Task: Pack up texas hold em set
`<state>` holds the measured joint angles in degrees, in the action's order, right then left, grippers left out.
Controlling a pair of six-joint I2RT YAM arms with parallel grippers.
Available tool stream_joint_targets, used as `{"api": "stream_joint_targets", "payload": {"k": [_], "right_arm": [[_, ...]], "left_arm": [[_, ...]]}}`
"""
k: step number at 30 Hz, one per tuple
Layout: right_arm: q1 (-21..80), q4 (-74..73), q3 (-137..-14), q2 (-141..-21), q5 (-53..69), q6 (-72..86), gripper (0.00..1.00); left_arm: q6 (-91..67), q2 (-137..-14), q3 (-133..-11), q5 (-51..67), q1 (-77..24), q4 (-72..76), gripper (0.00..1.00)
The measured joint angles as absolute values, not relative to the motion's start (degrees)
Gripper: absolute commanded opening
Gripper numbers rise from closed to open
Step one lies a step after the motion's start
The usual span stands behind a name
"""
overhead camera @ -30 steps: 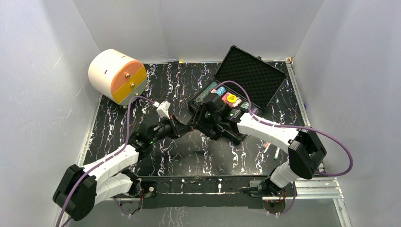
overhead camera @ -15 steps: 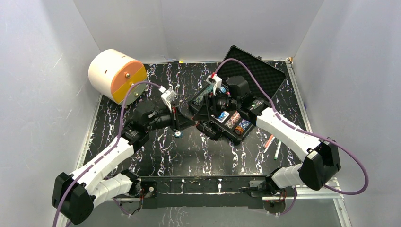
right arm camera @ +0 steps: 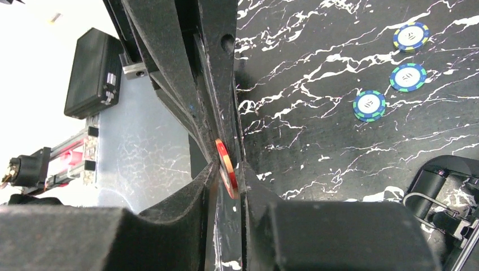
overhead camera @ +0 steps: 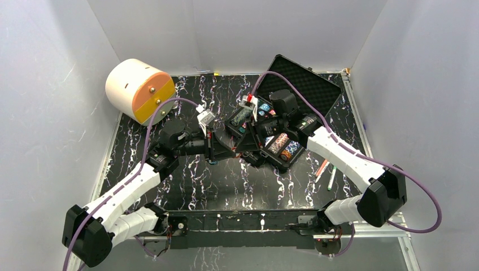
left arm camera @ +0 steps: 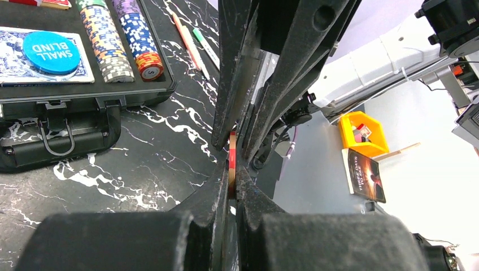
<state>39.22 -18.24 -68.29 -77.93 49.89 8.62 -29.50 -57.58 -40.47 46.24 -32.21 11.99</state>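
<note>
Glossy marbled table [overhead camera: 226, 186]; matt, seemingly foam-lined case [overhead camera: 308, 90].

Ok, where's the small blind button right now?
In the left wrist view, top left: the small blind button lies on a card deck in the case, left of the chip rows.

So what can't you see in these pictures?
- Red chip: both wrist views show just its edge; the left gripper and right gripper fingers cover its face.
- Top view: the chip is mostly hidden where those grippers meet.
- Case: the right arm covers some of its tray in the top view; the left wrist view's top edge cuts it off.
</note>
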Motion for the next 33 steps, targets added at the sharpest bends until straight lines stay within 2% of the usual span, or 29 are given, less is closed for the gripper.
{"api": "stream_joint_targets", "payload": {"k": [2,5,6,7,8,10,12,14,16,19,30,32,33], "right_arm": [[39.22,-19.94,-68.71,-78.17,50.37,6.98,0.24],[39.22,-21.93,-69.28,-78.76,51.16,4.89,0.0],[39.16,-22.13,-69.47,-78.94,51.33,4.27,0.0],[39.11,-22.57,-69.71,-79.15,51.79,3.86,0.0],[39.11,-22.92,-69.97,-79.24,52.01,3.07,0.0],[39.24,-23.07,-70.11,-79.22,49.34,2.55,0.0],[39.33,-24.12,-70.11,-79.15,41.78,0.86,0.0],[39.33,-27.33,-68.9,-77.23,26.76,-3.88,0.0],[39.33,-32.03,-65.95,-74.63,14.13,-6.76,0.0],[39.31,-39.97,-62.96,-76.84,-1.43,-9.28,0.0],[39.05,-44.6,-60.14,-79.59,-11.03,-11.18,0.0],[39.05,-44.77,-60.12,-80.29,-11.42,-11.18,0.09],[39.05,-44.75,-60.12,-80.75,-11.57,-11.16,0.16]], "left_arm": [[-29.41,-57.58,-40.47,46.3,-32.21,11.99,0.0],[-29.28,-57.58,-40.49,46.5,-32.21,11.92,0.0],[-29.12,-57.6,-40.49,46.5,-32.21,11.9,0.0],[-28.95,-57.6,-40.49,46.61,-32.21,11.68,0.12],[-28.86,-57.6,-40.49,46.81,-32.14,11.6,0.5],[-28.25,-57.6,-40.56,45.43,-32.1,11.05,0.73],[-27.83,-56.95,-40.62,38.94,-32.08,7.6,0.81],[-28.18,-53.3,-40.1,23.55,-31.92,1.5,0.83],[-28.91,-50.02,-39.66,14.61,-31.77,-2.26,0.84],[-30.3,-48.38,-38.92,3.16,-31.44,-6.57,0.85],[-30.92,-48.62,-38.83,-1.3,-31.29,-8.32,0.86],[-30.92,-48.75,-38.83,-1.41,-31.29,-8.32,0.86],[-30.92,-48.88,-38.83,-1.43,-31.29,-8.32,0.86]]}}
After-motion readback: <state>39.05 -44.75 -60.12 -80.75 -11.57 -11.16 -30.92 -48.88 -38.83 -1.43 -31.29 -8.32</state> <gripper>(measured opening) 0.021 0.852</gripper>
